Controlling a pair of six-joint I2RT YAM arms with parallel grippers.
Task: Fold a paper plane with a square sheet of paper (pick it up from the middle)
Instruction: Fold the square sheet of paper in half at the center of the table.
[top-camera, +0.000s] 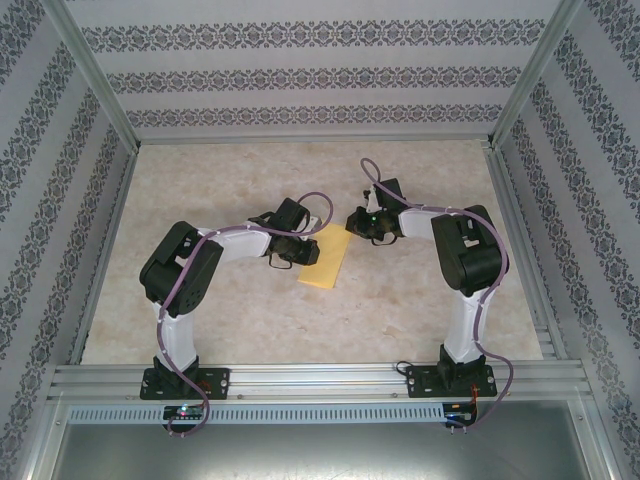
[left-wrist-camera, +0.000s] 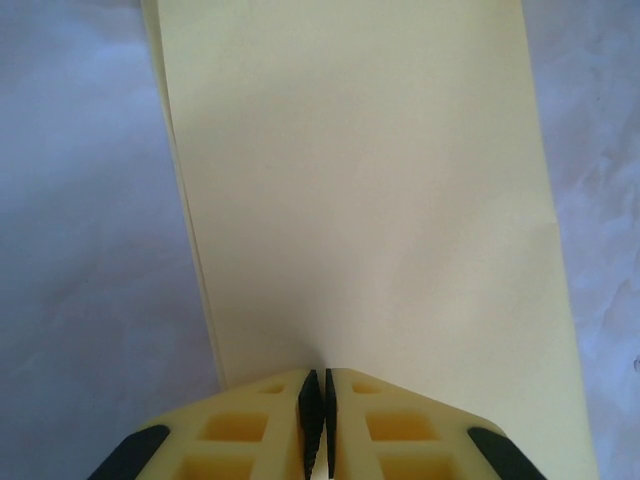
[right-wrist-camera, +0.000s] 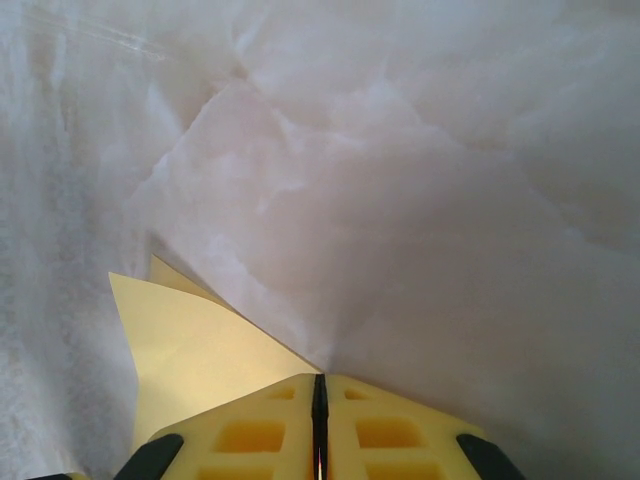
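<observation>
The square sheet of paper (top-camera: 322, 262) lies on the table between the arms, mustard yellow and folded into a long rectangle. In the left wrist view the paper (left-wrist-camera: 370, 200) stretches away from my fingers, and two layers show along its left edge. My left gripper (top-camera: 292, 258) (left-wrist-camera: 322, 375) is shut, with its tips down on the paper's left side, about halfway along. My right gripper (top-camera: 355, 228) (right-wrist-camera: 320, 378) is shut too, at the far right corner of the sheet. There the paper (right-wrist-camera: 190, 350) runs under the left finger, and its edge ends at the tips.
The pale marbled table (top-camera: 250, 320) has free room on all sides of the paper. Patterned walls enclose the left, the right and the back. An aluminium rail (top-camera: 320, 378) carrying both arm bases runs along the near edge.
</observation>
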